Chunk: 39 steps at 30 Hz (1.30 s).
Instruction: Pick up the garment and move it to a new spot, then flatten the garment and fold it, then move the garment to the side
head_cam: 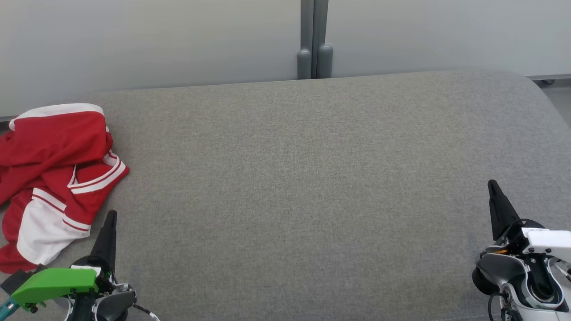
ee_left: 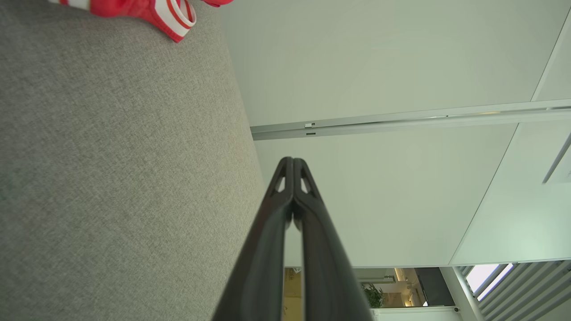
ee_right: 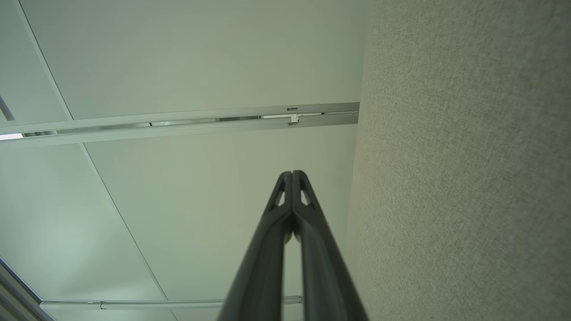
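Note:
A red garment [head_cam: 53, 169] with white panels and stripes lies crumpled at the far left of the grey fabric surface [head_cam: 303, 178], partly cut off by the picture's edge. A striped corner of the garment [ee_left: 171, 15] shows at the top of the left wrist view. My left gripper [head_cam: 112, 215] stands shut at the lower left, just right of the garment's near end and apart from it, its tips pressed together [ee_left: 293, 160]. My right gripper [head_cam: 492, 183] is shut at the lower right, far from the garment, with nothing between its fingers [ee_right: 292, 174].
Pale wall panels [head_cam: 156, 40] run behind the surface's far edge, with a grey post [head_cam: 314, 44] at the middle. The surface curves down at its right end [head_cam: 535, 102]. A wide stretch of bare fabric lies between my two grippers.

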Available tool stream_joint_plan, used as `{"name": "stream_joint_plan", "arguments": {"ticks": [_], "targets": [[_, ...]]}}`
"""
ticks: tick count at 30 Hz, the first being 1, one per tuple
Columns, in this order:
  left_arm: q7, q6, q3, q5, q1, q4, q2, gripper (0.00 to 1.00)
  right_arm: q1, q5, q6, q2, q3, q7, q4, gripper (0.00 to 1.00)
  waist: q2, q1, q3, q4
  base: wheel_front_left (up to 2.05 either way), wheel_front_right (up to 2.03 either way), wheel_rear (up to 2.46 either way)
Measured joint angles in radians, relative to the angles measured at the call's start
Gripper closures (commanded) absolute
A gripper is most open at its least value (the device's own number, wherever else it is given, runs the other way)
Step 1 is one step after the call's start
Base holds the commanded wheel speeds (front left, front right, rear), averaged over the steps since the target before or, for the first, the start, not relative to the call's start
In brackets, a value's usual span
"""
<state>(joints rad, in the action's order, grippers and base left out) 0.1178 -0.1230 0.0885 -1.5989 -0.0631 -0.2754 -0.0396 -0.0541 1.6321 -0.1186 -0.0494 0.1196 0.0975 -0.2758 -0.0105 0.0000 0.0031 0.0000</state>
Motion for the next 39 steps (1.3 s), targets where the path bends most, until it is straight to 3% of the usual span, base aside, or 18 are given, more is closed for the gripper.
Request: {"name": "stream_joint_plan", "arguments": {"ticks": [14, 15, 26, 39], "targets": [[0.0, 0.0, 0.0, 0.0, 0.0, 0.0, 0.0, 1.0, 0.0, -0.004, 0.0, 0.0, 0.0, 0.0, 0.0, 1.0, 0.0, 0.0, 0.0, 0.0, 0.0, 0.0, 0.0], [0.0, 0.0, 0.0, 0.0, 0.001, -0.003, 0.001, 0.0, 0.001, -0.004, 0.001, 0.001, 0.0, 0.0, -0.002, 0.0, 0.0, 0.0, 0.0, 0.0, 0.0, 0.0, 0.0], [-0.006, 0.001, -0.023, 0.002, 0.033, -0.027, 0.015, 0.0, 0.038, -0.035, 0.005, 0.016, -0.011, -0.021, -0.021, 0.0, 0.0, 0.0, 0.0, 0.001, 0.0, 0.0, 0.0], [-0.067, 0.001, -0.065, 0.13, 0.033, -0.008, -0.017, 0.0, 0.039, -0.196, 0.02, -0.067, -0.083, -0.06, 0.007, 0.0, 0.0001, 0.0001, 0.001, 0.005, 0.0, 0.0, 0.0]]}}
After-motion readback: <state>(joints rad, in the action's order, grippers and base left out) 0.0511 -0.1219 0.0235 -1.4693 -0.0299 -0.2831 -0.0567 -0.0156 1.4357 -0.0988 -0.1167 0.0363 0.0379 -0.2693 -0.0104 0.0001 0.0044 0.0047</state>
